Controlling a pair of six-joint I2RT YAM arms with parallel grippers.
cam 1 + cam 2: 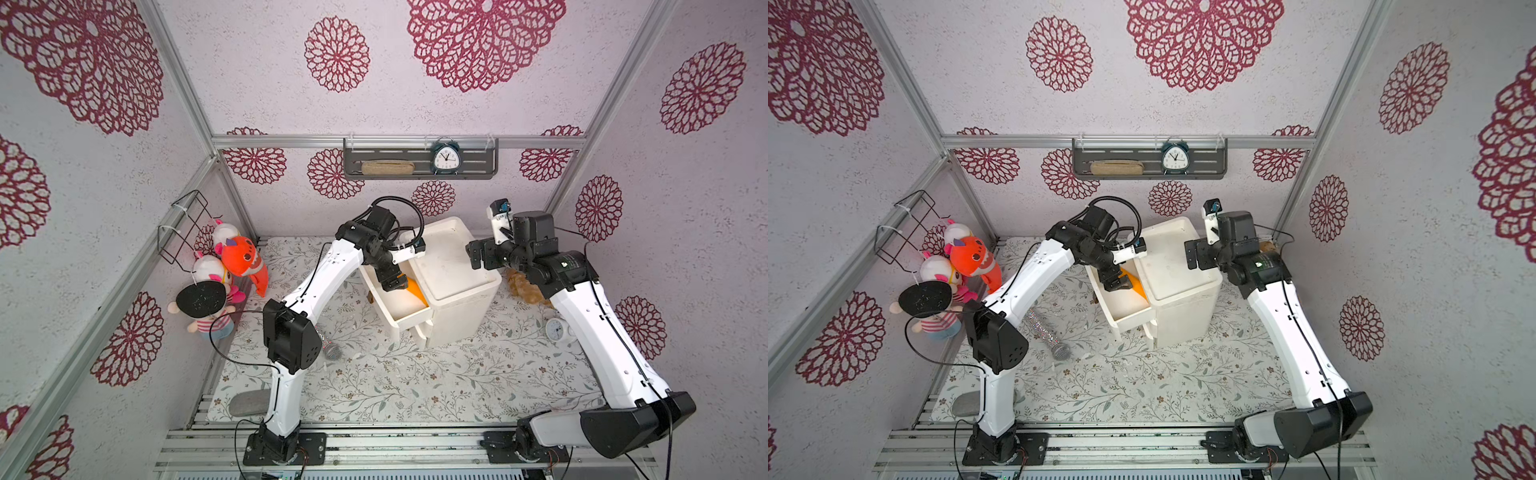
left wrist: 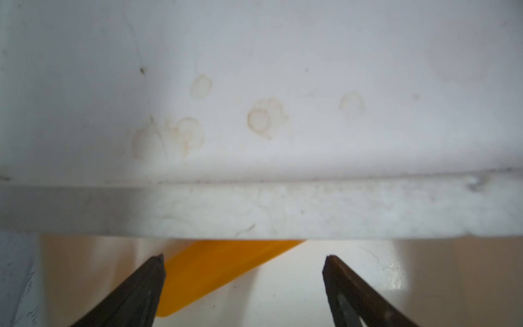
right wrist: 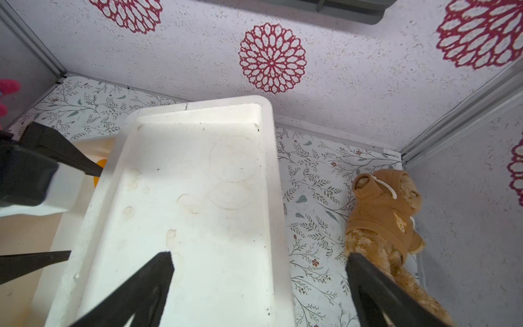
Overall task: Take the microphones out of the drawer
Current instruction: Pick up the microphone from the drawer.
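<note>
The microphone (image 1: 1054, 343), with a glittery handle and silver mesh head, lies on the floral mat outside the drawer, beside my left arm's elbow; only its head (image 1: 332, 351) shows in a top view. The white cabinet's (image 1: 453, 257) top drawer (image 1: 409, 318) stands pulled out. My left gripper (image 1: 395, 282) reaches down into it, open, with nothing between its fingers. In the left wrist view the left gripper (image 2: 244, 257) sits by an orange object (image 2: 215, 271) on the drawer floor. My right gripper (image 3: 259, 254) hangs open above the cabinet's right edge.
Plush toys (image 1: 237, 259) crowd the left wall under a wire basket (image 1: 183, 228). A brown teddy (image 3: 382, 215) lies right of the cabinet, a white alarm clock (image 1: 557, 330) in front of it. A grey stone (image 1: 247, 403) sits near the left arm's base.
</note>
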